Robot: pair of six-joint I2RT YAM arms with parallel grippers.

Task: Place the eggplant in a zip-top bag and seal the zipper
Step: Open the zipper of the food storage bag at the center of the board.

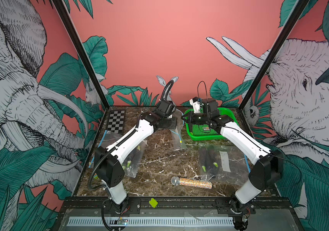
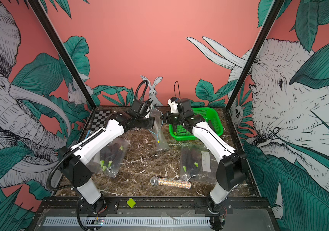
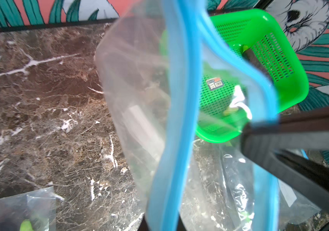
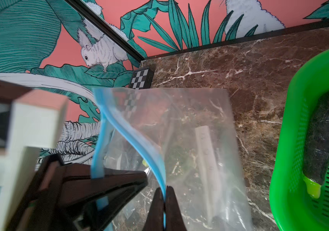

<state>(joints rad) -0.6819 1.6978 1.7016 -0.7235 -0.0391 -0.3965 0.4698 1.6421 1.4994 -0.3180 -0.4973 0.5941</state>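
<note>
A: Quick, the jaws?

B: Both pairs pressed together on the zip-top bag (image 4: 179, 140). The right gripper (image 4: 164, 200) pinches the blue zipper strip (image 4: 131, 136) on one lip. The left gripper (image 3: 248, 130) pinches the other lip (the right wrist view shows it too, clamped on the blue).

A: Bag mouth?

B: Gaping, with the two blue lips bowed apart between the grips.

A: And the eggplant (image 4: 325, 140)?

B: It lies in the green basket (image 4: 283, 120), dark body with a green stem end. It's apart from both pairs of jaws, neither touching it, beside the bag on the right gripper's side.

A: Top views?

B: In both top views the grippers meet at the back of the worktop (image 1: 159, 160), just beside the basket. The right arm (image 1: 239, 138) partly hides the eggplant there.
</note>
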